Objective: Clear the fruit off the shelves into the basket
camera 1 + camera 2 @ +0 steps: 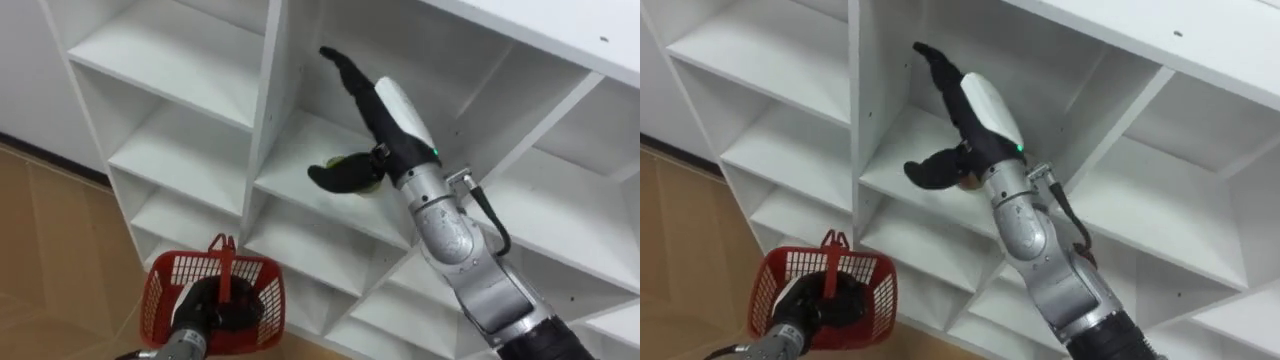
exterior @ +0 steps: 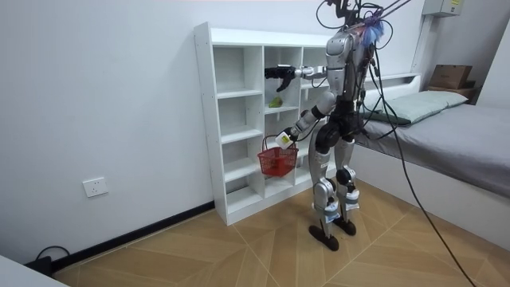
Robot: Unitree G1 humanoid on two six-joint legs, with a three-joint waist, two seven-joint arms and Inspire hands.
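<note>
The right hand (image 1: 398, 118) reaches into a middle compartment of the white open-shelved closet (image 1: 180, 60). Its fingers (image 1: 345, 68) are straight and point toward the far wall and its thumb is spread low, so it is open and gripping nothing. The green round fruit (image 1: 368, 180) lies on that compartment's shelf, just beside the thumb and under the palm, not yet enclosed. Lower and to the left, the left hand (image 1: 207, 303) is curled round the handle of a red plastic mesh basket (image 1: 160, 292), which hangs in front of the lower shelves and looks empty of fruit.

The main risk, as I judge it, is the fruit rolling. If the thumb or palm nudges it before the fingers close, it could run to the far wall or off the near edge to the wooden floor (image 2: 239, 247). The fingers are high in the compartment, so curling them down late could also squeeze the fruit sideways. The basket is well below the fruit, and releasing early would miss it.

The upright divider (image 1: 268, 90) stands close on the left of the hand and could catch the fingers on withdrawal. On the room view's right are a grey-covered bed (image 2: 446, 127) and a brown cardboard box (image 2: 450, 76), neither in the way.
</note>
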